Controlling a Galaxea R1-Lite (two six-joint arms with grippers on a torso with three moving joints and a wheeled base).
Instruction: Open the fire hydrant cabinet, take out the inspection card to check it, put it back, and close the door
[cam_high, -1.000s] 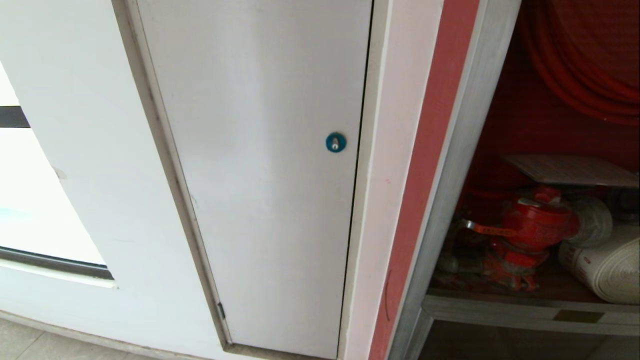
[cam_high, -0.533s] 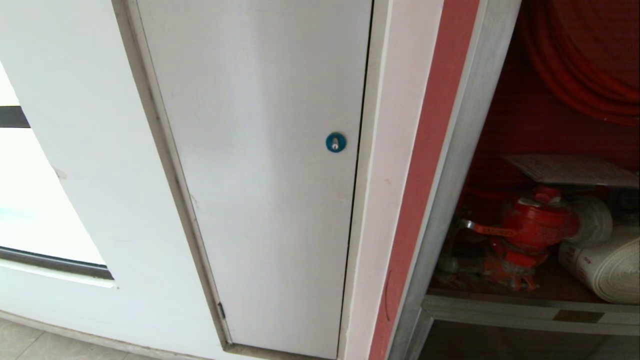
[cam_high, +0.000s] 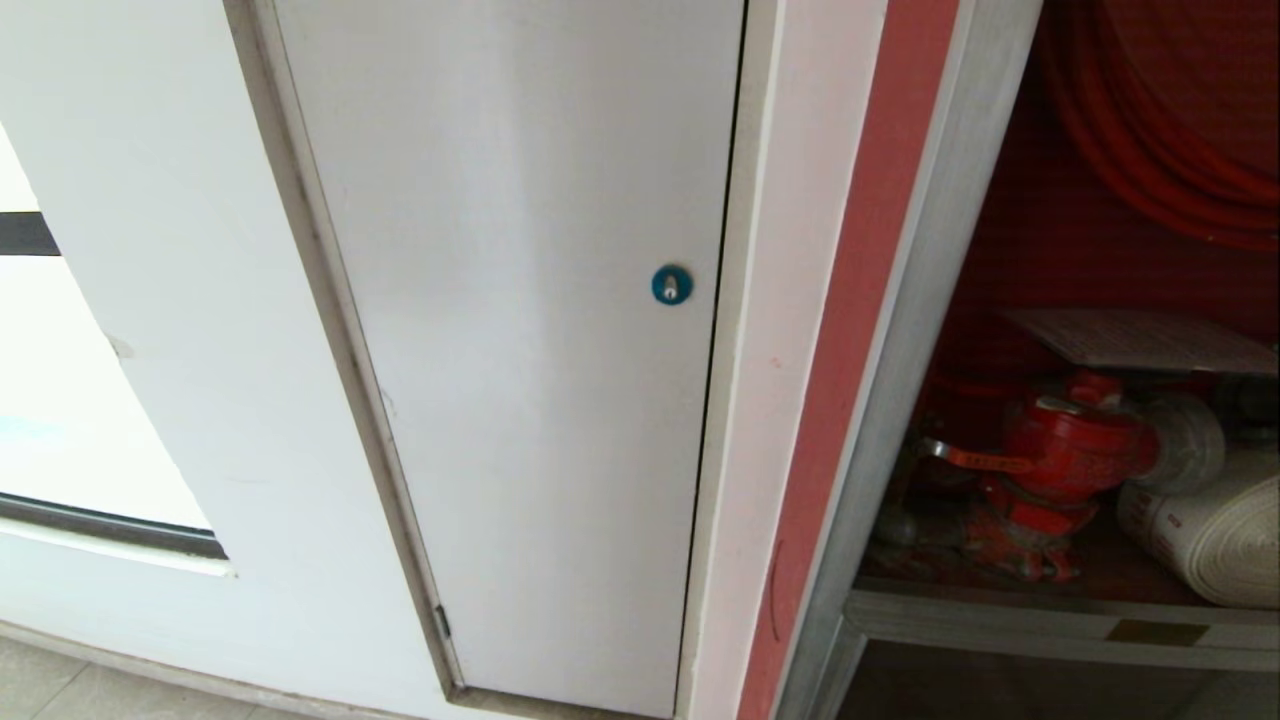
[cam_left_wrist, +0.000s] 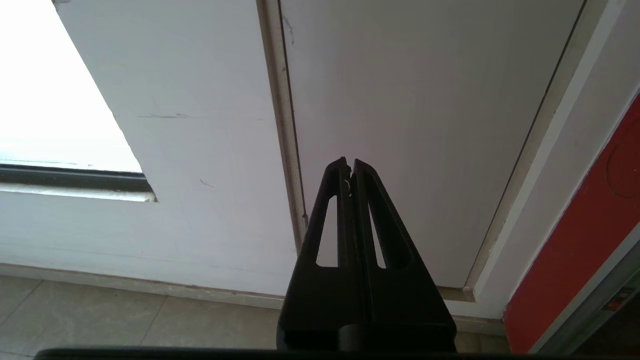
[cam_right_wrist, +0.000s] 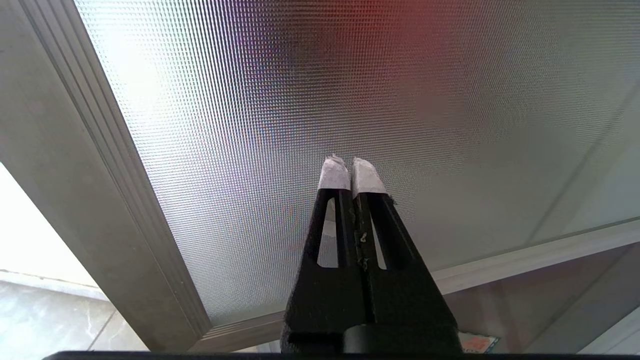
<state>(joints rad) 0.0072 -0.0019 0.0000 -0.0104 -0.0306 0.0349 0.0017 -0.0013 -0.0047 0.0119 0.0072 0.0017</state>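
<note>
Nothing has shifted since a moment ago. Inside the open silver-framed, red-lined fire hydrant cabinet (cam_high: 1010, 260) a white gridded inspection card (cam_high: 1150, 340) lies flat above the red metal valve (cam_high: 1075, 450), beside a white rolled hose (cam_high: 1215, 530). Only the wrist views show jaws: the left gripper (cam_left_wrist: 350, 164), jaws together, faces the plain grey-white panel (cam_left_wrist: 425, 115); the right gripper (cam_right_wrist: 350, 162), jaws together, faces the ribbed glass door (cam_right_wrist: 325, 90), no card nearby.
</note>
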